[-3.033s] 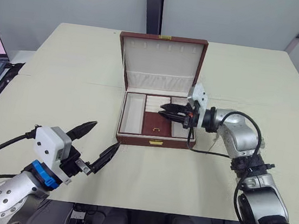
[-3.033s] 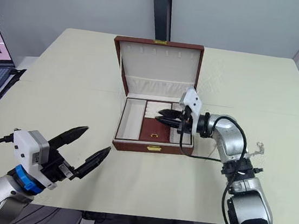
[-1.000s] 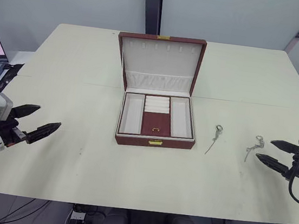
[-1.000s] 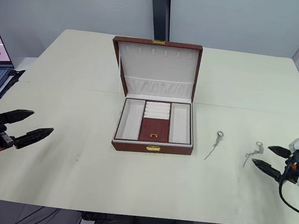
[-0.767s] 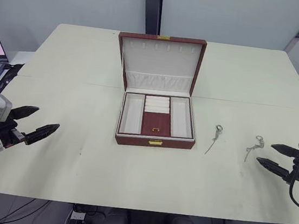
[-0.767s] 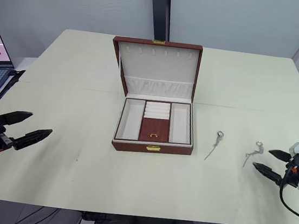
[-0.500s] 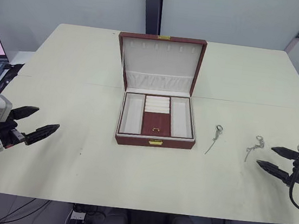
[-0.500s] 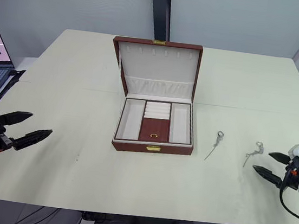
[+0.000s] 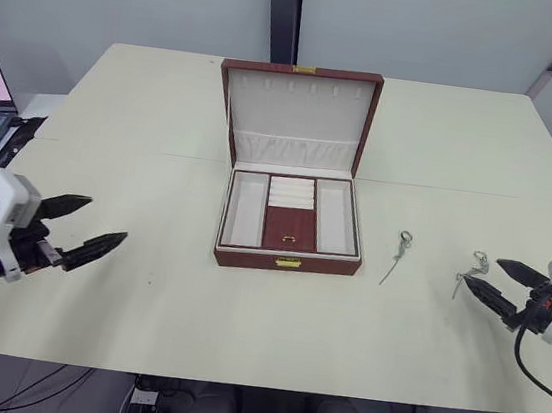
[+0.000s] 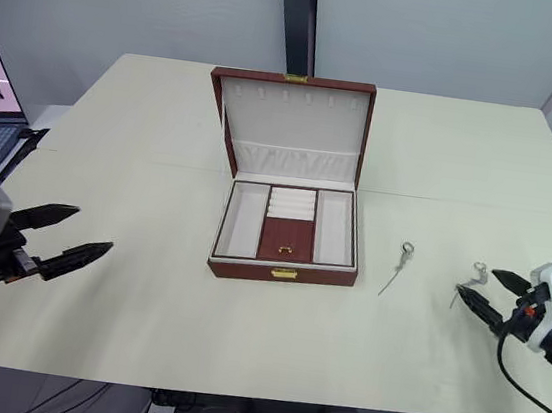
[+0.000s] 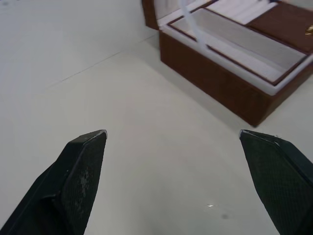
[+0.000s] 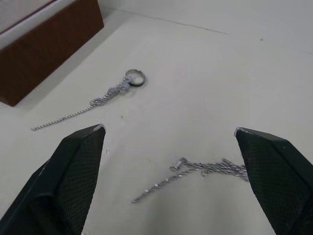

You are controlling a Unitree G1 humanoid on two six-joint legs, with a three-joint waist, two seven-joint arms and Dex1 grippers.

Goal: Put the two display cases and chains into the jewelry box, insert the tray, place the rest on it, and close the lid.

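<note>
Since the nearer chain (image 12: 195, 172) lies loose on the tabletop (image 9: 243, 313), I hold my right end effector (image 9: 481, 276) wide, straddling it.

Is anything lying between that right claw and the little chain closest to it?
No. The right gripper is open, and the nearer chain lies on bare table between its fingers. The other chain lies farther off, toward the jewelry box.
</note>
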